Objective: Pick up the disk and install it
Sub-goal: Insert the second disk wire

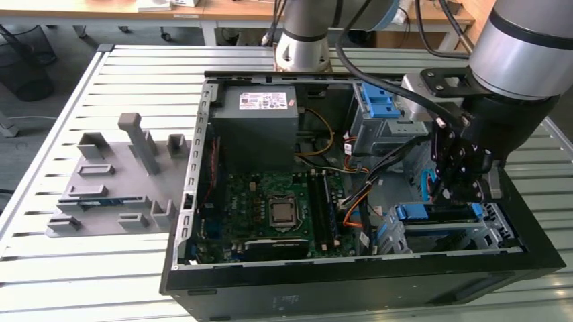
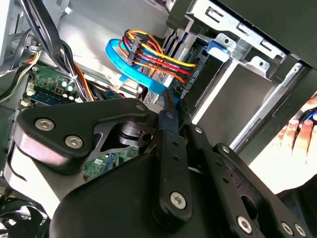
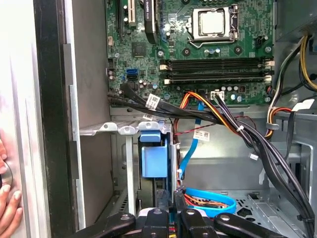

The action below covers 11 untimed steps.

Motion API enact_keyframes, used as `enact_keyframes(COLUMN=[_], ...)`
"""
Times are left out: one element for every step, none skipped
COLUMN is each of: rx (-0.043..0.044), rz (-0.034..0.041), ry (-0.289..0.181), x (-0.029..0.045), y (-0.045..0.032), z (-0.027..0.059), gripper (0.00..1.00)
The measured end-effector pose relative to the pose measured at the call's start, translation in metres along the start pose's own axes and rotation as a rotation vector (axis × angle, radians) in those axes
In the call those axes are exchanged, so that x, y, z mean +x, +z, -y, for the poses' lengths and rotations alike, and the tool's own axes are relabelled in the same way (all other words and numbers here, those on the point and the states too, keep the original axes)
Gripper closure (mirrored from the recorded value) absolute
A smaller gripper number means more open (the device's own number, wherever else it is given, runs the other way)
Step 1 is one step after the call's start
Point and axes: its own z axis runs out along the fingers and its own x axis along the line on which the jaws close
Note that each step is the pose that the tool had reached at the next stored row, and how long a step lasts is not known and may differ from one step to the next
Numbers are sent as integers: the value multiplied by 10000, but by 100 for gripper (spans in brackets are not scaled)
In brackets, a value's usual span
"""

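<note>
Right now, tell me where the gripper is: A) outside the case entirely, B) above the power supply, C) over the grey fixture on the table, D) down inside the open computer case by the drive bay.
D: in the exterior view the gripper hangs inside the open computer case, just above the blue-framed drive bay.

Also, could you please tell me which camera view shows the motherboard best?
The first wrist view: the motherboard faces the camera close up, with its processor socket and memory slots clear. The exterior view shows most of the board from farther off; the second wrist view catches one green corner.
</note>
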Motion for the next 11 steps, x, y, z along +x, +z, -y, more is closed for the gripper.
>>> enact_keyframes(rx=[-1, -1, -1, -1, -2, -2, -2, -2, -2, -4, -4], rz=[7, 13, 18, 23, 26, 27, 29, 30, 33, 37, 44], ry=[1, 1, 2, 2, 3, 6, 8, 10, 13, 16, 20], x=[4, 8, 14, 20, 24, 29, 35, 40, 42, 43, 44], y=[2, 4, 5, 7, 9, 11, 13, 15, 17, 18, 20], z=[0, 0, 0, 1, 1, 1, 1, 1, 1, 1, 1], gripper=[84, 84, 84, 84, 84, 84, 84, 84, 84, 84, 84])
